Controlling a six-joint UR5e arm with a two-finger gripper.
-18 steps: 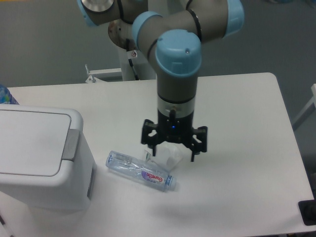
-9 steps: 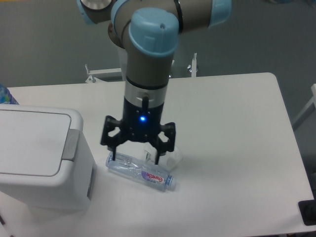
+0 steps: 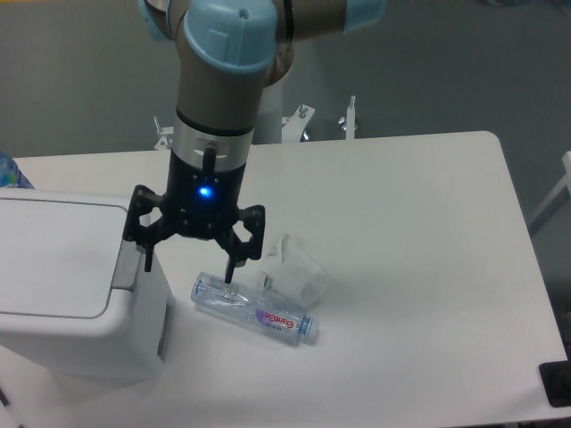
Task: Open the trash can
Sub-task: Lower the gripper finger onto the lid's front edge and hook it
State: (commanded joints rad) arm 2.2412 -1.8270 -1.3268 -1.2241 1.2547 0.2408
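Note:
The trash can (image 3: 62, 294) is a large white boxy bin at the left edge of the table, its flat lid down. A grey push-button (image 3: 127, 261) sits on its right rim. My gripper (image 3: 188, 268) hangs open, fingers pointing down, with nothing between them. Its left finger (image 3: 147, 259) is just beside the grey button, and its right finger (image 3: 229, 268) is over the end of a clear plastic bottle (image 3: 254, 308). Whether the left finger touches the button I cannot tell.
The clear bottle lies on its side on the white table (image 3: 428, 267), just right of the bin. A crumpled clear plastic cup (image 3: 299, 272) rests behind the bottle. A dark object (image 3: 557, 383) sits at the table's front right corner.
The arm has swung left across the table, from above the cup and bottle to the bin's right rim. The gripper stayed open. Bin, bottle and cup have not moved.

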